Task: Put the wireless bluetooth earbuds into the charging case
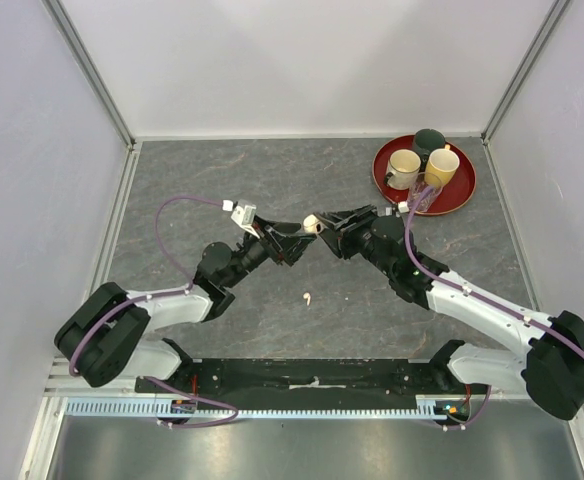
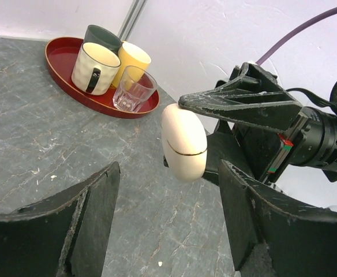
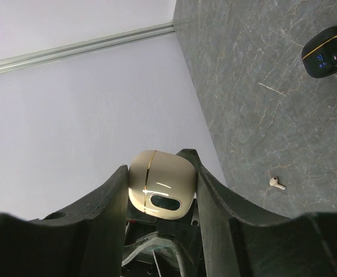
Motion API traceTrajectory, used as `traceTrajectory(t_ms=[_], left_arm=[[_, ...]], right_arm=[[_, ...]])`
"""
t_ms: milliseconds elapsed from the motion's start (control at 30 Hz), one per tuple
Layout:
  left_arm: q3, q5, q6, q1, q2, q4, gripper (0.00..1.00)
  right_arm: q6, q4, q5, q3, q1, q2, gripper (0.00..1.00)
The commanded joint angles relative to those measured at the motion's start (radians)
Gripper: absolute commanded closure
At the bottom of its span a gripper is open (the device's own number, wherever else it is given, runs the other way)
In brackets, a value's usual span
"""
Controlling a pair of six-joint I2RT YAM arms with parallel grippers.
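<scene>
Readable writing: none made out. The black case [image 3: 327, 52] carries small blue lit marks, too small to read.

Left gripper [image 1: 297, 240]: raised over mid-table, jaws apart. In the left wrist view both fingers [image 2: 93, 213] stand clear of the charging case [image 2: 184, 143], which sits just beyond the tips.

Charging case: cream-white and pebble-shaped, with a thin gold seam line that looks shut. It is held off the table [image 1: 222, 180] between the two grippers. In the left wrist view its long axis is near upright and slightly tilted, with the seam running across it. The right wrist view shows a dark oval window on the face toward that camera.

One cream earbud [image 1: 308, 298] lies on the slab on the near side of the grippers, apart from everything. Which way its stem points I cannot tell from above.

Right gripper [image 3: 157, 167]: jaws clamped on the charging case, one finger on each side.

Far right corner: a red tray [image 1: 457, 197] holds a white mug [image 2: 96, 68], a yellow cup [image 2: 133, 60], a dark cup [image 2: 102, 37] and a glass [image 2: 135, 88]. The tray is well apart from the grippers.

Room: there is bare slab to the left and on the far side. White walls close the left, far and right edges.
</scene>
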Motion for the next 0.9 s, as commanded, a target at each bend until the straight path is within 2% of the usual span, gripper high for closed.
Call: traceTrajectory(t_ms=[0, 300, 600, 700, 833, 867], left_arm=[[0.044, -0.038, -0.021, -0.01, 0.035, 0.076, 0.26], [0.06, -0.061, -0.039, -0.022, 0.089, 0.119, 0.4], [0.063, -0.076, -0.054, -0.031, 0.121, 0.159, 0.45], [0.063, -0.073, -0.056, -0.031, 0.124, 0.167, 0.55], [0.066, -0.066, -0.048, -0.035, 0.122, 0.159, 0.8], [0.064, -0.063, -0.044, -0.035, 0.121, 0.158, 0.83]], right_arm=[[0.023, 0.061, -0.014, 0.002, 0.009, 0.005, 1.0], [0.021, 0.072, -0.021, 0.007, 0.012, 0.016, 1.0], [0.026, 0.07, -0.033, 0.002, 0.022, 0.03, 1.0], [0.03, 0.072, -0.033, -0.002, 0.021, 0.031, 1.0], [0.027, 0.076, -0.036, -0.004, 0.022, 0.033, 1.0], [0.024, 0.073, -0.041, -0.002, 0.022, 0.033, 1.0]])
